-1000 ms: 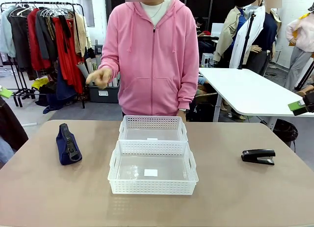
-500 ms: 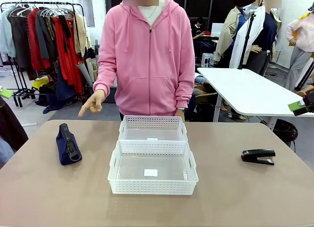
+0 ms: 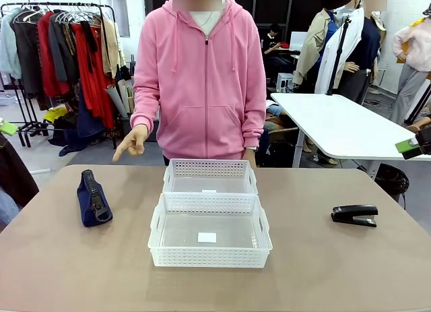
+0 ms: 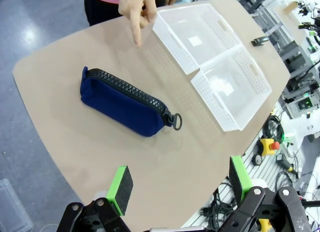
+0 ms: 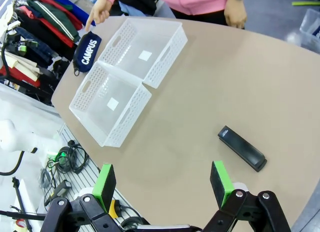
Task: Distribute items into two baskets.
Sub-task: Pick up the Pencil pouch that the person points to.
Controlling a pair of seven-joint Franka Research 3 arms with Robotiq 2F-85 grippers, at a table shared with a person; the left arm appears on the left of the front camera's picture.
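A navy zip pouch [image 3: 93, 199] lies on the left of the tan table, zipper up. From my left wrist I look down on the pouch [image 4: 125, 102] beyond my open left gripper [image 4: 180, 184]. Its "CAMPUS" lettering shows in the right wrist view [image 5: 86, 52]. A black stapler [image 3: 355, 215] rests on the right side, just past my open right gripper [image 5: 162, 183], stapler [image 5: 242, 148]. Two white perforated baskets stand end to end in the middle: one [image 3: 209, 257] nearer me, the other nearer the person. Both are empty.
A person in a pink hoodie stands at the far edge, one hand [image 3: 131, 142] pointing down toward the table near the pouch, hand [image 4: 137, 6]. A white table [image 3: 337, 127] and a clothes rack [image 3: 60, 56] stand behind. Bare tabletop surrounds the baskets.
The person's hand has dropped from chest height and now points down toward the table's left side. The pouch, the stapler and the baskets have stayed put.
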